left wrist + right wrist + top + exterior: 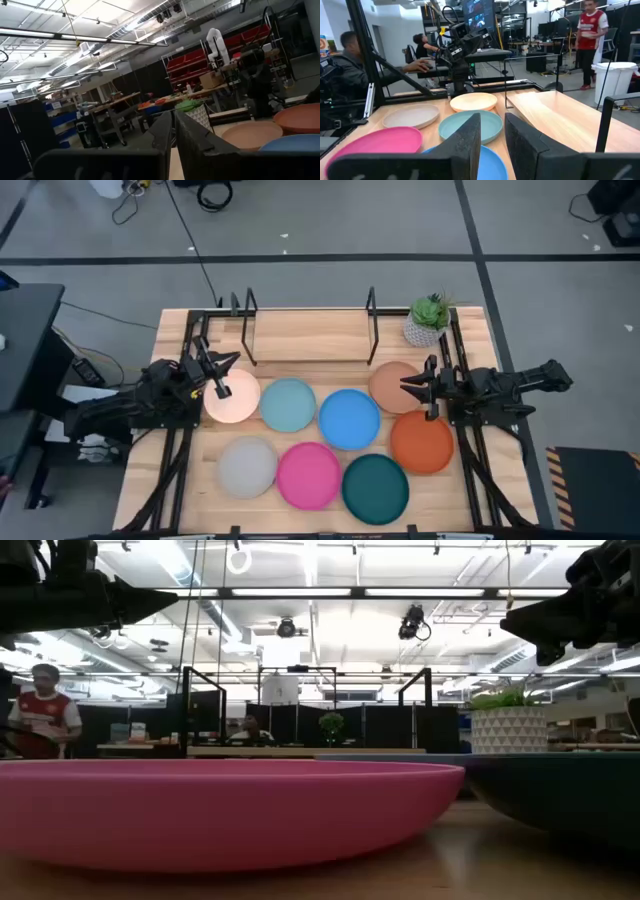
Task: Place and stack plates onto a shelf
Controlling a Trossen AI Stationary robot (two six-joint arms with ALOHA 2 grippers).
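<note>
high view is showing the left tool (222,377) clenched above the peach plate (233,398), the right tool (418,385) released over the tan plate (393,383); lowering squarely onto rims seems wise.

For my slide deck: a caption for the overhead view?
Eight coloured plates lie before the bare shelf, both arms raised above them.
</note>
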